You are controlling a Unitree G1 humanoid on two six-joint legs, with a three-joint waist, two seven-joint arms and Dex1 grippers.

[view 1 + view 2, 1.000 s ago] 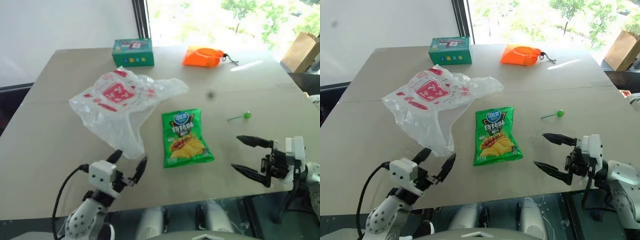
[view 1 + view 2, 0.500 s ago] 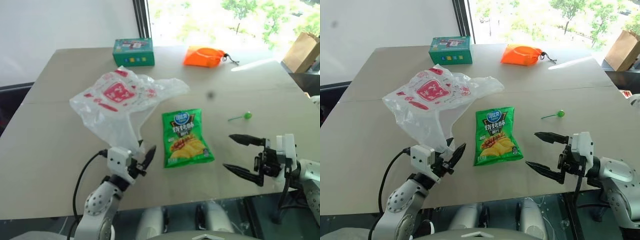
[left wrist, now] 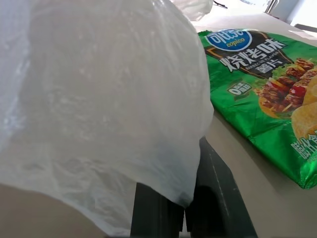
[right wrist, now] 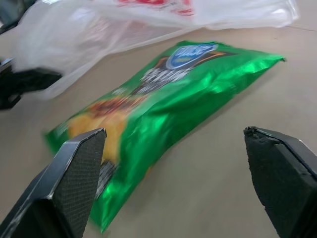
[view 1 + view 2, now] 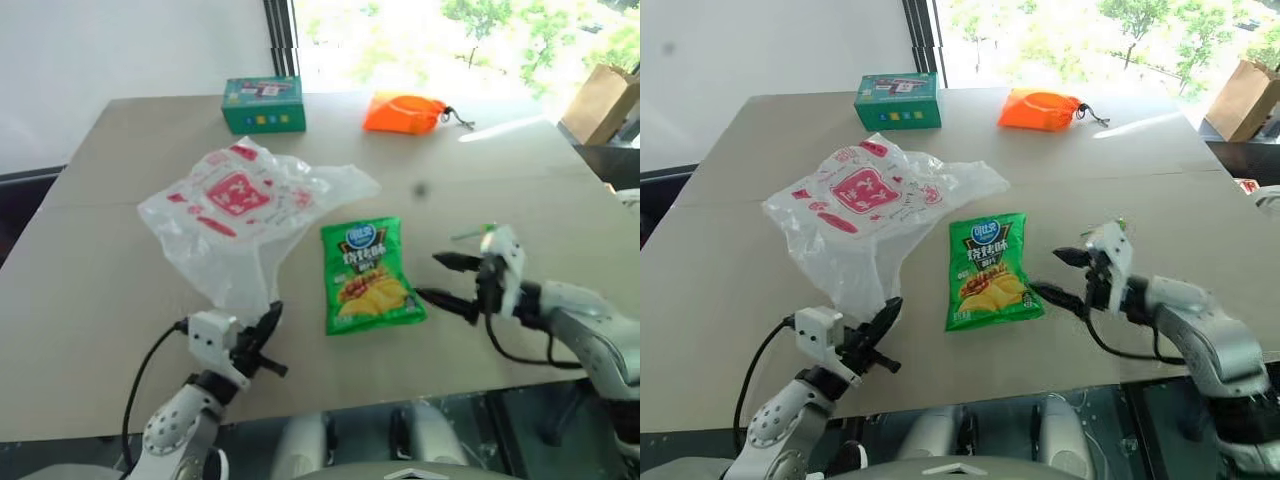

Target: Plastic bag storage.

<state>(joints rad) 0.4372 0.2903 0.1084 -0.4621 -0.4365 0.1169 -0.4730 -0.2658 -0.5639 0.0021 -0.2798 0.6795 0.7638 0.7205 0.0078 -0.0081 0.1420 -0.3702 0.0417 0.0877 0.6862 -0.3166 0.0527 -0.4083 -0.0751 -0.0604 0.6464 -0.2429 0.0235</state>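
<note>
The plastic bag [image 5: 240, 215], thin, whitish and printed with a red square logo, lies crumpled on the left half of the table, its narrow end trailing toward the near edge. My left gripper [image 5: 268, 318] is shut on that near corner; in the left wrist view the film [image 3: 99, 114] drapes over the black fingers [image 3: 218, 208]. My right gripper [image 5: 428, 276] is open and nearly level, just right of the green chip packet [image 5: 368, 275], which lies between its spread fingers [image 4: 74, 173] in the right wrist view. Nothing is in its grasp.
A green box [image 5: 263, 104] and an orange drawstring pouch [image 5: 405, 113] sit at the table's far side. A green lollipop [image 5: 468, 235] lies just behind the right gripper. A brown paper bag [image 5: 600, 100] stands off the table at far right. The near table edge [image 5: 400, 392] runs close below both grippers.
My left gripper went from open to shut on the bag's near corner. My right gripper, still open, swung forward and left up to the chip packet's right edge.
</note>
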